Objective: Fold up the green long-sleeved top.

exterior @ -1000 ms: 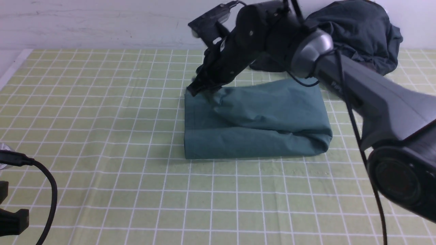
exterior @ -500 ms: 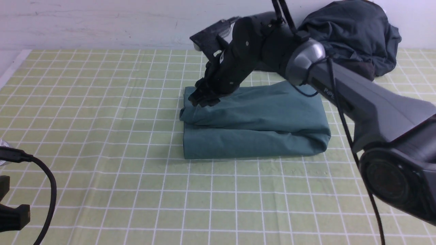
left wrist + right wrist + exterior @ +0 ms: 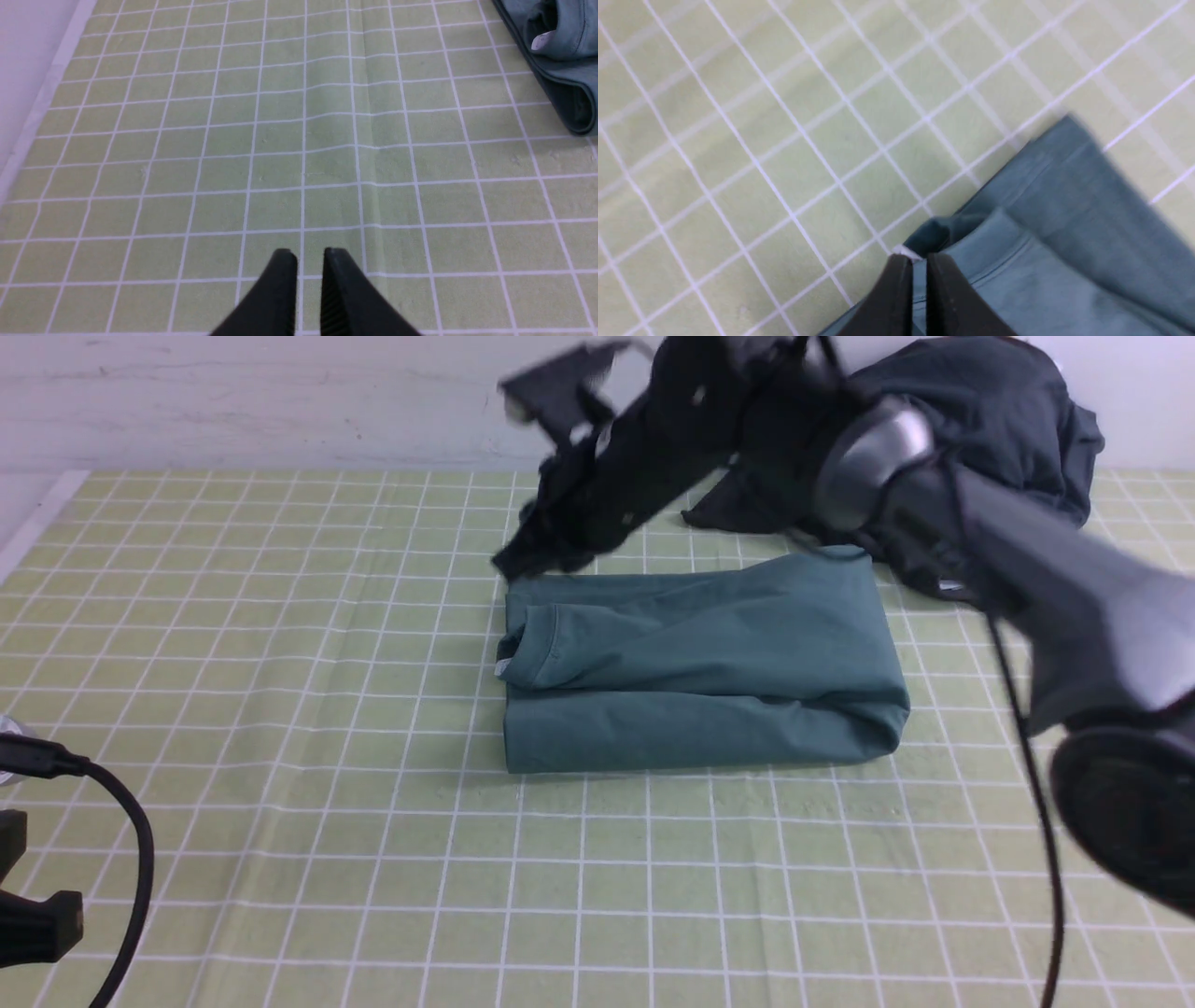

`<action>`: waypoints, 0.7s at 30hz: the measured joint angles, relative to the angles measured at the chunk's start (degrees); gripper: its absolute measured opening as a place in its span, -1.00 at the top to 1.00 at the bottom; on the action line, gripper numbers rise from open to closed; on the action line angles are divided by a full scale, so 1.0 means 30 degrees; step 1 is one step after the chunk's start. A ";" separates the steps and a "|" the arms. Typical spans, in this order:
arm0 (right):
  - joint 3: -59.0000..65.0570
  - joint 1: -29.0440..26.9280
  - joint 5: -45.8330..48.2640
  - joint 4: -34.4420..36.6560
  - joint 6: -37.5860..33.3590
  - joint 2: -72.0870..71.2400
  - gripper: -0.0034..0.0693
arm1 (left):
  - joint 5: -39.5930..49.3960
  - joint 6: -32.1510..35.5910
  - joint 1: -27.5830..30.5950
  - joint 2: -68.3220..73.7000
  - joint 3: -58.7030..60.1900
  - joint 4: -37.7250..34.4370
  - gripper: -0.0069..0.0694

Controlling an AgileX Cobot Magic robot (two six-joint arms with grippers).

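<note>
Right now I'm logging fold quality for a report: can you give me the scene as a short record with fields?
garment: green long-sleeved top, folded into a flat rectangle, collar and white label at its left end
surface: green grid mat
right gripper: raised above the top's far left corner, fingers nearly together, holding nothing
left gripper: over bare mat, fingers nearly together, empty
background: dark grey garments heaped at far right

Front view overlooks the whole mat (image 3: 280,728); both wrist views face it closer.
</note>
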 joint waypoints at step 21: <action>1.6501 -0.8174 -0.8436 -0.0696 -0.0475 -2.1349 0.94 | 0.0000 0.0000 0.0000 0.0000 0.0000 0.0016 0.63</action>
